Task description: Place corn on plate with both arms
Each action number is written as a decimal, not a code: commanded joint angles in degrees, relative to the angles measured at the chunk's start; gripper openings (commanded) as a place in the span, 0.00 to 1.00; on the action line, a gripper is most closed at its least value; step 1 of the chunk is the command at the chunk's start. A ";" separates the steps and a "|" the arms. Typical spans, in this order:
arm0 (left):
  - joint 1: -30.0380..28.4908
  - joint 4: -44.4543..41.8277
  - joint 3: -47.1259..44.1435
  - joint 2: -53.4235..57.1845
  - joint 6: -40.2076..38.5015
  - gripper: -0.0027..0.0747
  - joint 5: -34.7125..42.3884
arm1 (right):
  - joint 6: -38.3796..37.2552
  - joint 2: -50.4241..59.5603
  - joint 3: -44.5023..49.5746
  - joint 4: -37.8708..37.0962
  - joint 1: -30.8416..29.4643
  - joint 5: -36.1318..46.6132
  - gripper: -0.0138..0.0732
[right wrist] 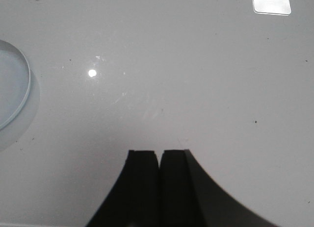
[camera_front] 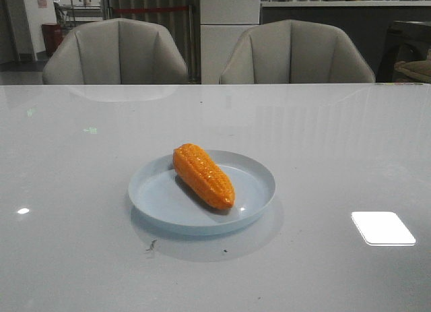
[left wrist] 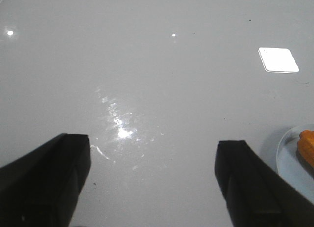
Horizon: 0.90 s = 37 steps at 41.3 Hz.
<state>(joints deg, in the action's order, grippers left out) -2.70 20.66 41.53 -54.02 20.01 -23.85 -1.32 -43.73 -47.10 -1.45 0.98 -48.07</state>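
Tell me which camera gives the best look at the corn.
The front view: the whole corn lies diagonally on the plate, kernels visible. The left wrist view catches only an orange sliver at the frame edge. The right wrist view shows just a bit of plate rim, no corn.

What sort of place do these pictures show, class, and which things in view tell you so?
Probably an office or lounge meeting area: a large glossy grey table, two padded grey armchairs behind it, and a counter along the back wall. The toy corn on its plate looks staged.
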 commanded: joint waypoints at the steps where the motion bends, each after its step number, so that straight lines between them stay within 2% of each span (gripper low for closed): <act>1: 0.37 1.12 1.76 0.75 -0.29 0.79 4.09 | -0.03 0.28 -1.50 -0.16 -0.31 3.71 0.23; 20: 0.37 1.12 1.76 0.75 -0.29 0.79 4.09 | -0.03 0.58 -1.39 -0.08 -0.31 3.80 0.23; 26: 0.37 1.12 1.76 0.75 -0.29 0.79 4.09 | -0.03 3.85 -0.38 2.50 -0.31 5.59 0.23; 29: 0.37 1.12 1.76 0.75 -0.29 0.79 4.09 | -0.03 7.53 2.21 3.89 -0.31 9.95 0.23; 37: 0.37 1.12 1.76 0.75 -0.29 0.79 4.09 | -0.03 21.24 15.88 4.42 -0.31 32.53 0.23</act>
<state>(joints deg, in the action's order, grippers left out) -2.70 20.66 41.53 -54.02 20.01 -23.85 -1.32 -27.33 -35.25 2.57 0.98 -29.63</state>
